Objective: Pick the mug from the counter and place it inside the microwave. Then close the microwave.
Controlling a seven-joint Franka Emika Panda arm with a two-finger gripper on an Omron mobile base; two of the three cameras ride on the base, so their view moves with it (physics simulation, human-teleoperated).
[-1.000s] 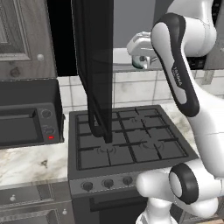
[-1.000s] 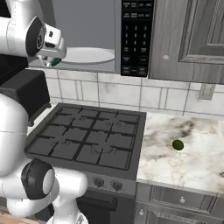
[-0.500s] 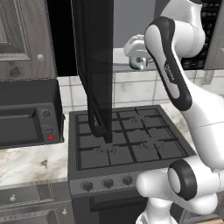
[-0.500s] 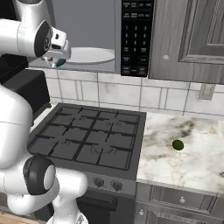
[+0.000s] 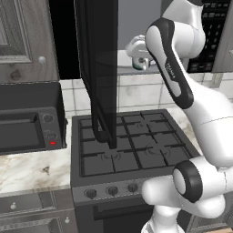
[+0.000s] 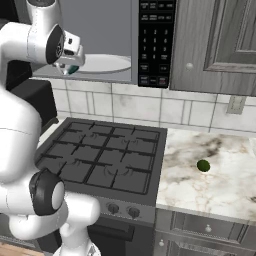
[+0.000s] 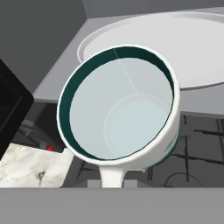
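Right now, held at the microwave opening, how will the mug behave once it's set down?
The mug looks rigid and empty, so probably light. It hangs tilted; released so, it may tip or roll on the smooth white plate.

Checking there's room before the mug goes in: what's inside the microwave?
Inside the microwave, a bare white round plate. The mug, held at the opening, covers part of its near rim.

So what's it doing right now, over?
Gripper shut on mug. Mug raised at the open microwave's mouth, short of the white plate. Door swung wide, path clear.
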